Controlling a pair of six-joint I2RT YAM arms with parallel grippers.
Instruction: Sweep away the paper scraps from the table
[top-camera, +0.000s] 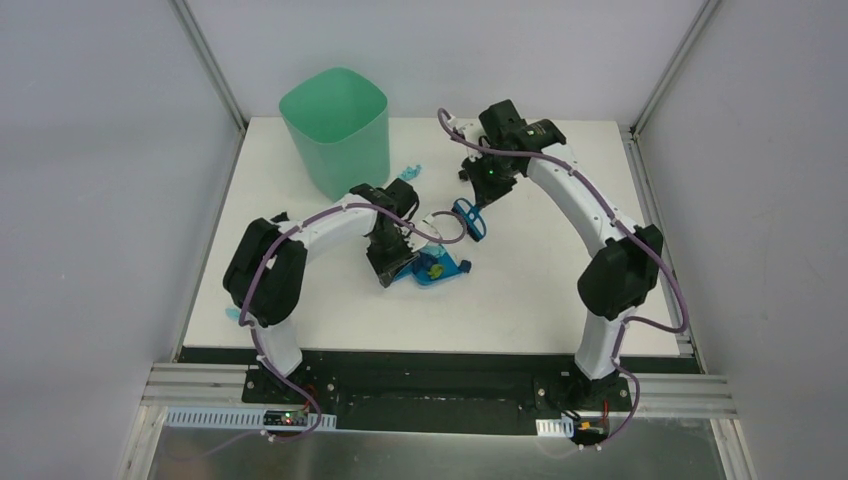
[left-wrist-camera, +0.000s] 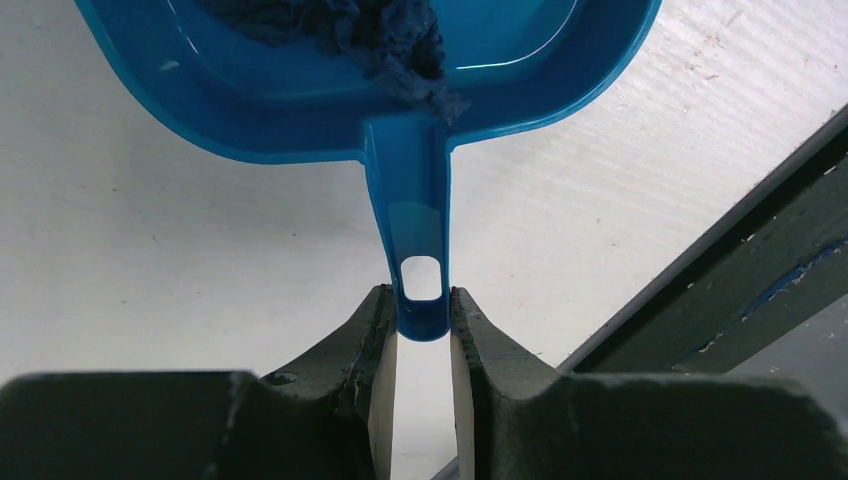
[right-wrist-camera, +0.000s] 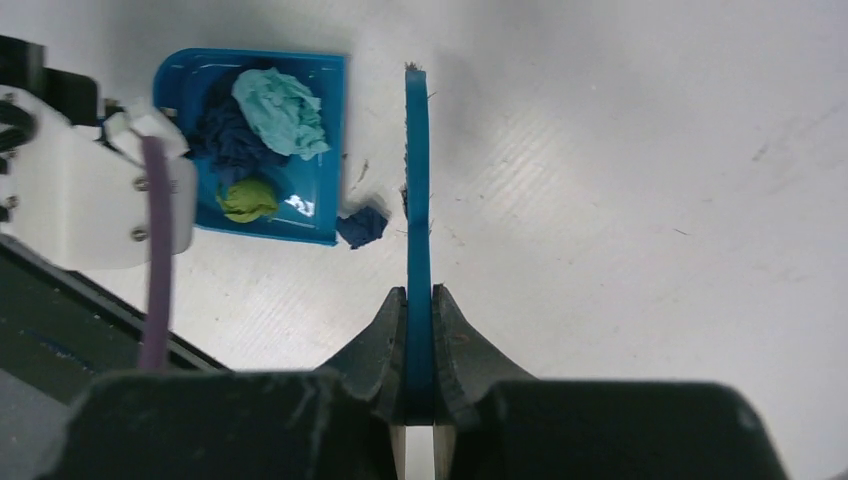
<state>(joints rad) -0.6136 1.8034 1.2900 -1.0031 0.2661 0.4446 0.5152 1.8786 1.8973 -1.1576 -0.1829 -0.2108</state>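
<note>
A: Grippers, quick?

B: Right gripper (right-wrist-camera: 419, 296) was clamped on the brush (right-wrist-camera: 417, 170), jaws almost together with only the thin blue back between them. Left gripper (left-wrist-camera: 422, 302) was pinched on the tip of the dustpan (right-wrist-camera: 310, 226) handle, a narrow gap that the handle filled

A: Paper scraps?

B: Some paper scraps (right-wrist-camera: 270, 130) in view were in the pan: light blue, dark blue, one olive wad. One dark-blue scrap (right-wrist-camera: 362, 226) lay on the table (top-camera: 520, 300) just outside the pan's open lip, between lip and brush, near both. Couldn't tell if it touched either. A light-blue cluster (top-camera: 410, 172) sat beside the bin (top-camera: 345, 160) toward the far edge, and a stray bit (top-camera: 233, 315) lay at the left edge

A: What did the next stroke turn on?

B: The brush's long axis ran parallel to the lip, with the scrap on the pan side of it, ahead and left of the right fingers. My call was a short sideways push toward the pan by the right arm, while the left arm kept the pan flat

A: Room?

B: There was bare table beyond the brush toward the right and far edges, and the pan sat mid-table, well off every edge. The left wrist crowded the handle side. The scrap lay near the lip's end closest to the right gripper, so it could have skidded past that corner
</note>
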